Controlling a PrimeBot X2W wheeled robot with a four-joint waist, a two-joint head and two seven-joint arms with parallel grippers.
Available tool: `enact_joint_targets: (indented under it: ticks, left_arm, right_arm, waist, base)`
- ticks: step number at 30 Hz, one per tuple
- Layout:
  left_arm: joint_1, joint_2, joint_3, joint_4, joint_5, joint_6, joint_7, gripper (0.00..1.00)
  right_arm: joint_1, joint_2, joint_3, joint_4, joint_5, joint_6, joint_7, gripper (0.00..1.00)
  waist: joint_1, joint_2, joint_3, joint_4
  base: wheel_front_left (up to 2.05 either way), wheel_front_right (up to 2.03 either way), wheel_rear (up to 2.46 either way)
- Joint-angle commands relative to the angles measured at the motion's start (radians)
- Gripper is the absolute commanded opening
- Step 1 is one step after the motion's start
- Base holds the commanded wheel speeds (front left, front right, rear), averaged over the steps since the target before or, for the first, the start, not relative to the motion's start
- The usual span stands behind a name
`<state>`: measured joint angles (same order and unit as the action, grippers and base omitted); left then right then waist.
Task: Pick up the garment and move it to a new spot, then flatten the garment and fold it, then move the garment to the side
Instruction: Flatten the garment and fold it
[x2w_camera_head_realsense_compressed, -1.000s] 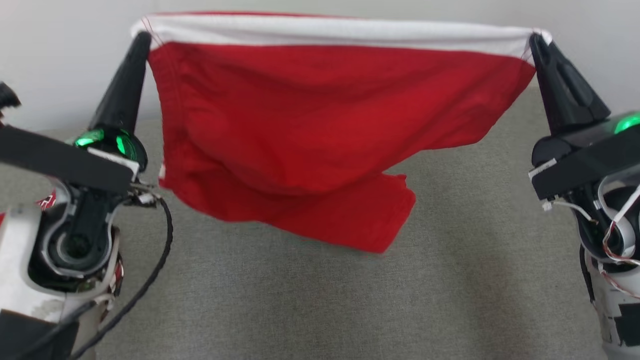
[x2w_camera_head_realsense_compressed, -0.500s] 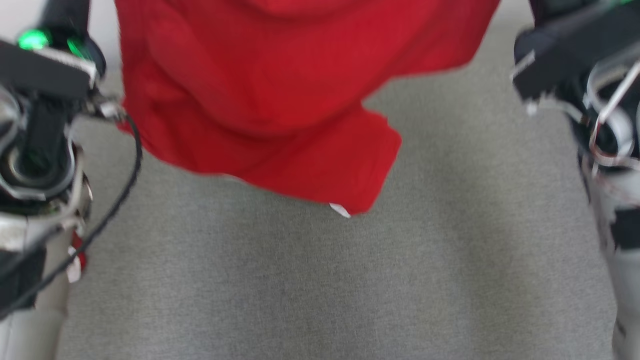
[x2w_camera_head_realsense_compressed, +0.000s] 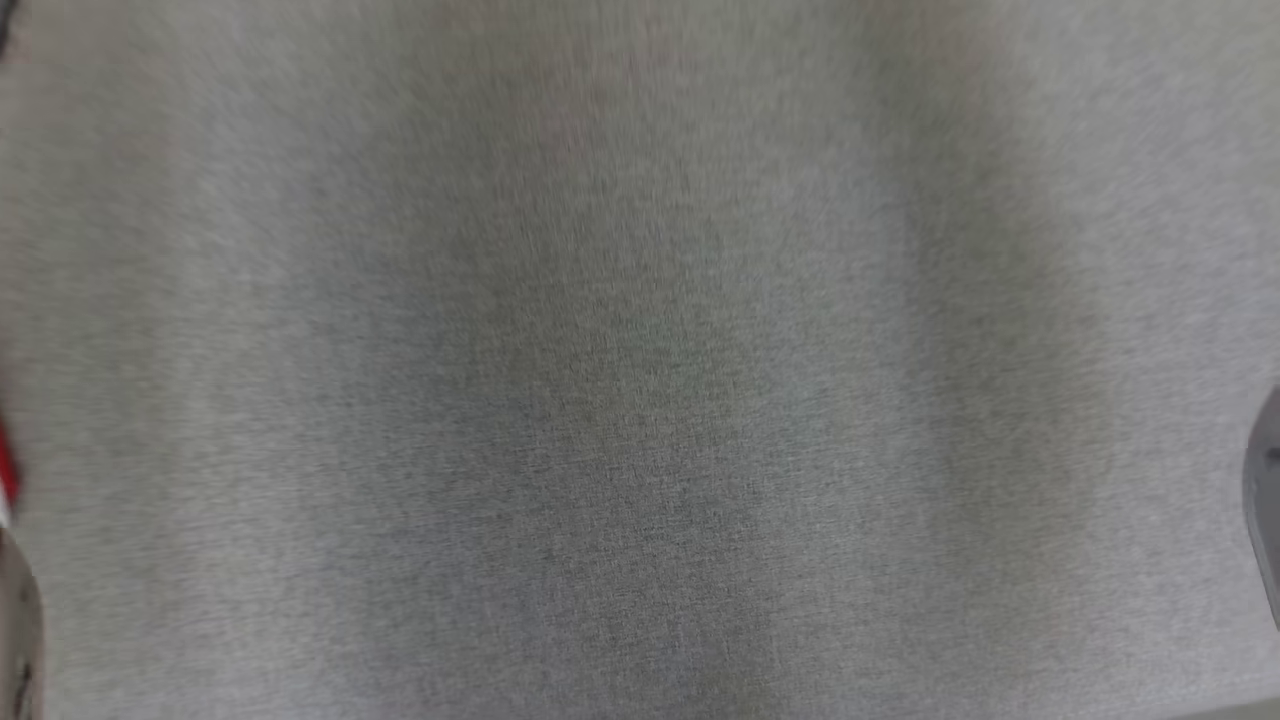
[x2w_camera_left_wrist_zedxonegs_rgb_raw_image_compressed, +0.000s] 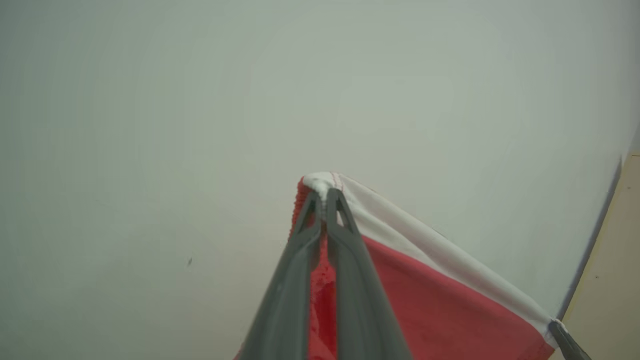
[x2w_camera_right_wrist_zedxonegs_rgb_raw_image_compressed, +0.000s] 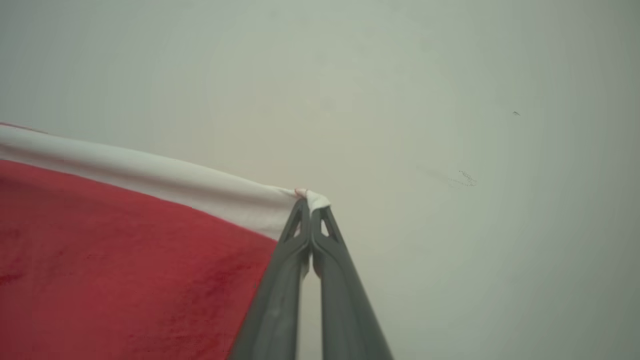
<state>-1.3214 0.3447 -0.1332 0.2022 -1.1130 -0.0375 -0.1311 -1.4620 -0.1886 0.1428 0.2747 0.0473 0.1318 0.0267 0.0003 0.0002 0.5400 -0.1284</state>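
The garment (x2w_camera_left_wrist_zedxonegs_rgb_raw_image_compressed: 425, 300) is red cloth with a white band along its top edge. In the left wrist view my left gripper (x2w_camera_left_wrist_zedxonegs_rgb_raw_image_compressed: 324, 197) is shut on one corner of that white band, and the band runs taut down to the right, where the tip of the other gripper (x2w_camera_left_wrist_zedxonegs_rgb_raw_image_compressed: 562, 335) pinches its far corner. In the right wrist view my right gripper (x2w_camera_right_wrist_zedxonegs_rgb_raw_image_compressed: 309, 200) is shut on the other corner, with the garment (x2w_camera_right_wrist_zedxonegs_rgb_raw_image_compressed: 125, 250) stretched away to the left. Both corners are held up in front of a pale wall.
The head view looks down on a blurred grey fabric surface (x2w_camera_head_realsense_compressed: 640, 400). A sliver of red (x2w_camera_head_realsense_compressed: 6, 470) shows at its left edge and a grey curved part (x2w_camera_head_realsense_compressed: 1268, 500) at its right edge. A pale wall (x2w_camera_left_wrist_zedxonegs_rgb_raw_image_compressed: 200, 125) stands behind the held garment.
The head view has swung downward, so the garment and both grippers have slid up out of it. The grip on both corners is unchanged.
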Motion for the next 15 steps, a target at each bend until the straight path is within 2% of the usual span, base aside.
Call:
enact_joint_targets:
  ticks: [1,5,8,12,15]
  left_arm:
    - [-0.020,0.001,0.008,0.010,0.023,-0.012,-0.041,0.00]
    - [-0.048,-0.033,0.036,0.024,0.040,-0.049,-0.108,0.00]
    - [-0.003,-0.046,0.021,0.039,0.044,-0.072,-0.118,0.00]
    - [0.086,-0.056,-0.003,0.038,0.053,-0.090,-0.130,0.00]
    - [0.161,-0.050,-0.054,-0.016,0.037,-0.095,-0.131,0.00]
  right_arm:
    - [-0.019,0.014,-0.017,0.015,-0.045,-0.002,-0.031,0.00]
    - [-0.051,0.035,-0.051,0.040,-0.183,-0.003,-0.135,0.00]
    - [-0.024,0.029,-0.030,0.069,-0.250,-0.002,-0.181,0.00]
    - [0.038,0.010,0.007,0.112,-0.276,-0.002,-0.226,0.00]
    - [0.089,-0.008,0.043,0.119,-0.242,-0.002,-0.250,0.00]
  waist:
    - [-0.0003,-0.0002,0.117,-0.024]
    - [-0.0003,-0.0002,0.152,-0.031]
    - [-0.0003,-0.0002,0.175,-0.039]
    - [-0.0003,-0.0002,0.182,-0.047]
    - [-0.0003,-0.0002,0.171,-0.049]
  base:
    - [0.00,0.00,0.00]
    - [0.00,0.00,0.00]
    - [0.00,0.00,0.00]
    - [0.00,0.00,0.00]
    - [0.00,0.00,0.00]
